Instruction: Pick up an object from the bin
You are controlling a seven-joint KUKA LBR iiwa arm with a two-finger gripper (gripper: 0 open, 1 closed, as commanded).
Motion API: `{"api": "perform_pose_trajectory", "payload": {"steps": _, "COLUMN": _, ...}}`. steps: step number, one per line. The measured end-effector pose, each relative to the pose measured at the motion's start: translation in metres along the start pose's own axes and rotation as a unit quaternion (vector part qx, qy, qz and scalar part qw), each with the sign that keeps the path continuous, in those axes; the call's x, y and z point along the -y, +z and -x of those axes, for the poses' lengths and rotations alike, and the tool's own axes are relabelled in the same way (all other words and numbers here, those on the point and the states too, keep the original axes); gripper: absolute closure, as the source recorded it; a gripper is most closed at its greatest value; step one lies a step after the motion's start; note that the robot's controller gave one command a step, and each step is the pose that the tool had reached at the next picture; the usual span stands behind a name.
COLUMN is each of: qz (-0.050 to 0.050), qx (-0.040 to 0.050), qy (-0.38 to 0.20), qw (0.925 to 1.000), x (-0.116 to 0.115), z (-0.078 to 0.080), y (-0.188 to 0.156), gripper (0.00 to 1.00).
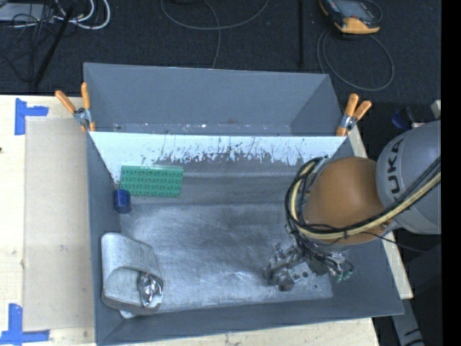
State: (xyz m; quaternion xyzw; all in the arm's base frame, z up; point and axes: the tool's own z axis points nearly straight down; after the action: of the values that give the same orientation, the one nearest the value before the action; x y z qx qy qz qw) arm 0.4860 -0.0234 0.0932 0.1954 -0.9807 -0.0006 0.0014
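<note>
Near the right front corner of the bin (216,107), the gripper (294,269) sits low over the floor; open or closed, I cannot tell. Green plate (151,182) and blue piece (122,200) lie close together, grey roll (130,272) well apart from them, all at left.

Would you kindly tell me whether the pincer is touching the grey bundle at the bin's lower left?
Apart. The camera view shows the pincer low on the right, with bare bin floor between it and the grey bundle.
</note>
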Motion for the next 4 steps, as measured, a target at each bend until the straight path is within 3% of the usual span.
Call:
{"api": "perform_pose_trajectory", "payload": {"steps": 1, "qz": 0.000, "qx": 0.0001, "qy": 0.000, "qw": 1.0000, "x": 0.000, "z": 0.000, "y": 0.000, "gripper": 0.00}}
{"api": "perform_pose_trajectory", "payload": {"steps": 2, "qz": -0.002, "qx": 0.0011, "qy": -0.039, "qw": 0.9992, "x": 0.066, "z": 0.010, "y": 0.016, "gripper": 0.00}}
{"api": "perform_pose_trajectory", "payload": {"steps": 3, "qz": -0.003, "qx": 0.0046, "qy": -0.249, "qw": 0.9685, "x": 0.033, "z": -0.009, "y": 0.021, "gripper": 0.00}}
{"api": "perform_pose_trajectory", "payload": {"steps": 4, "qz": -0.002, "qx": 0.0015, "qy": -0.248, "qw": 0.9688, "x": 0.033, "z": -0.010, "y": 0.021, "gripper": 1.00}}
